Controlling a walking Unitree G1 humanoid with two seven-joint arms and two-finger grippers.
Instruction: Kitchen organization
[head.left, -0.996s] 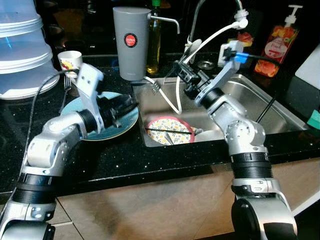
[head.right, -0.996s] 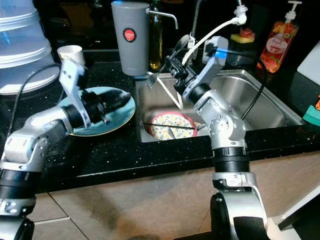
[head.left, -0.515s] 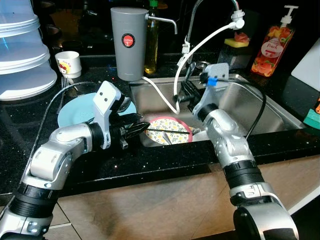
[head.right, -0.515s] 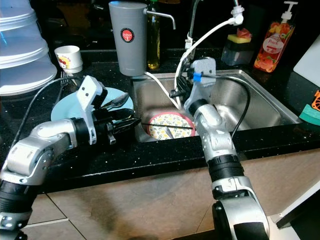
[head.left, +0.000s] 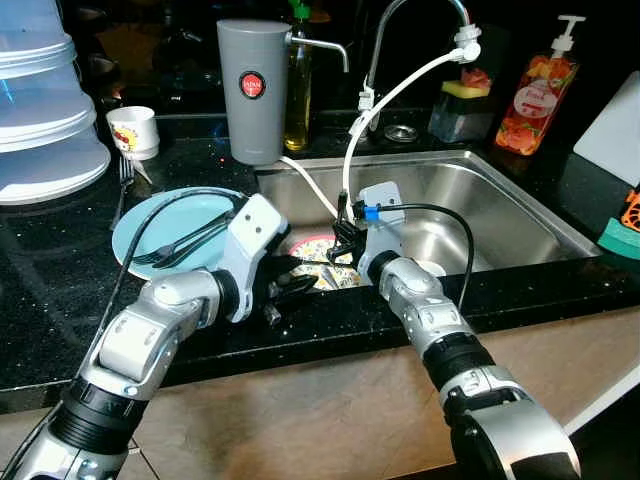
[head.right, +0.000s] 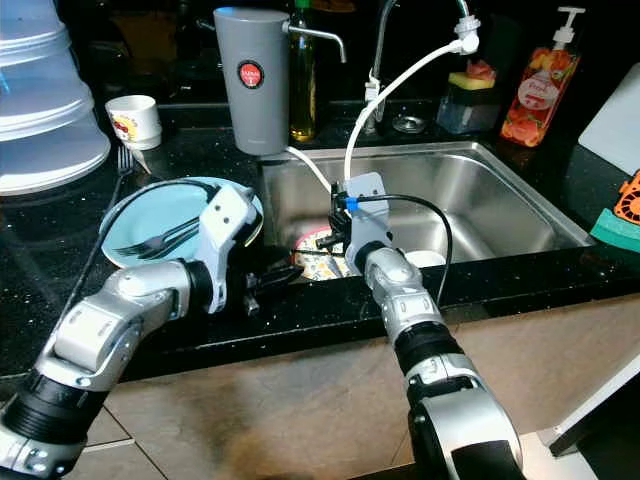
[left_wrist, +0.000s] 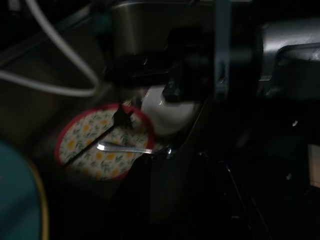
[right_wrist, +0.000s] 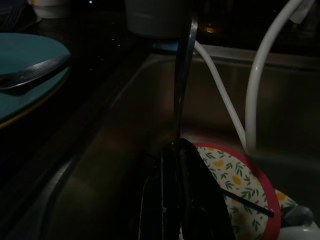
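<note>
R gripper (right_wrist: 179, 155) sits low over the sink's (head.left: 500, 200) left front, centre of the eye views. Its fingers are pressed together on a metal utensil (right_wrist: 184, 75), pinching one end while the rest stands up past the tips. Which end is which, can't tell; too dark.

L gripper (head.left: 285, 288) hangs at the counter edge by the sink's front-left corner, just left of the R one. Open: its fingers are apart, though the wrist view is murky.

Handling, as a judgement:
- Utensil: thin, stiff, light steel, prob. wet, so slippery. The grip is near one end, so it may swing or twist; a hold nearer mid-shaft would be steadier.
- Print plate (head.left: 322, 277), on the sink floor below the grippers: looks ceramic and breakable, with a black chopstick (right_wrist: 245, 202) and a small silver piece (left_wrist: 125, 148) lying across it. Take it by the rim and clear the loose bits first.
- Teal plate (head.left: 150, 222), on the counter at left-centre: carries more cutlery, so anything dropped there will clatter and slide.
- White hose (head.left: 400, 85) runs close to the R arm and could snag.

Writing:
- Grey canister (head.left: 252, 110), top centre: round red badge, text too small to read.
- Soap bottle (head.left: 530, 95), top right: fruit label, not legible.
- Cup (head.left: 135, 128), upper left: printed pattern, no readable words.
</note>
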